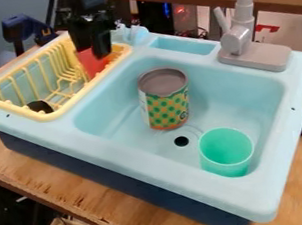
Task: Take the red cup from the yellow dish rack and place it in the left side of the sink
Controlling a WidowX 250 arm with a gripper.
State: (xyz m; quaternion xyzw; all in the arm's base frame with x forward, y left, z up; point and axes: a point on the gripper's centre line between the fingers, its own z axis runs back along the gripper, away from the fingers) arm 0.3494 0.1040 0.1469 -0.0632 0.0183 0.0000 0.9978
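The black gripper (pixel 92 46) hangs at the upper left, over the back right part of the yellow dish rack (pixel 61 111). Right at its lower end is a red object (pixel 93 65), partly covered by it; whether the object is held or only behind it, I cannot tell. A can (pixel 165 100) with a grey top and a green-dotted yellow label stands upright in the light blue sink basin (pixel 114 90). In the basin's front right part is a green cup (pixel 226 152), its opening facing up.
A grey faucet (pixel 239 38) rises at the sink's back right, beside a shallow recess (pixel 183 46) in the rim. A small black item (pixel 40 106) lies in the rack's front end. The sink unit sits on a wooden table (pixel 89 206).
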